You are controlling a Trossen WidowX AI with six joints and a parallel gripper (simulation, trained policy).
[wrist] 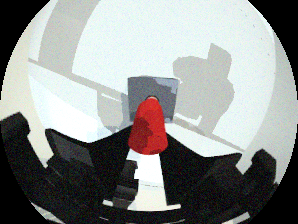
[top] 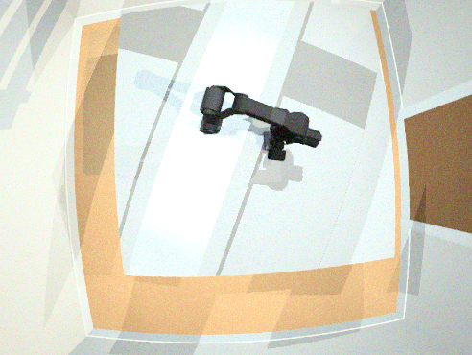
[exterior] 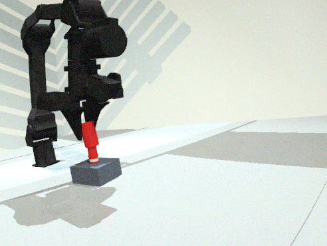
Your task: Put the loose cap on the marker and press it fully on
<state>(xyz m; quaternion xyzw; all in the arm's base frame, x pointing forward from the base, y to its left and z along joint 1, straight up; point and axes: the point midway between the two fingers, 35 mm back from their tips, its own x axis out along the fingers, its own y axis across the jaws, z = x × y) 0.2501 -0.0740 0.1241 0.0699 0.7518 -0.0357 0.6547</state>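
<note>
The red cap (exterior: 90, 134) (wrist: 148, 134) is held between the fingertips of my gripper (exterior: 88, 130) (wrist: 146, 131), which is shut on it. The cap leans slightly in the exterior view. Its lower end meets or overlaps the top of the red marker (exterior: 93, 153), and the marker's tip is hidden. How far the cap is on cannot be told. The marker stands in the grey holder block (exterior: 96, 173) (wrist: 137, 95). In the wrist view the cap hides nearly all of the marker. In the top view the arm covers the cap and marker.
The black arm (top: 259, 109) (exterior: 38, 73) reaches over the white table (top: 192, 230) (exterior: 216, 206) from its base. An orange border (top: 240, 307) runs around the table in the top view. Grey shadows and bright bands cross the table around the block.
</note>
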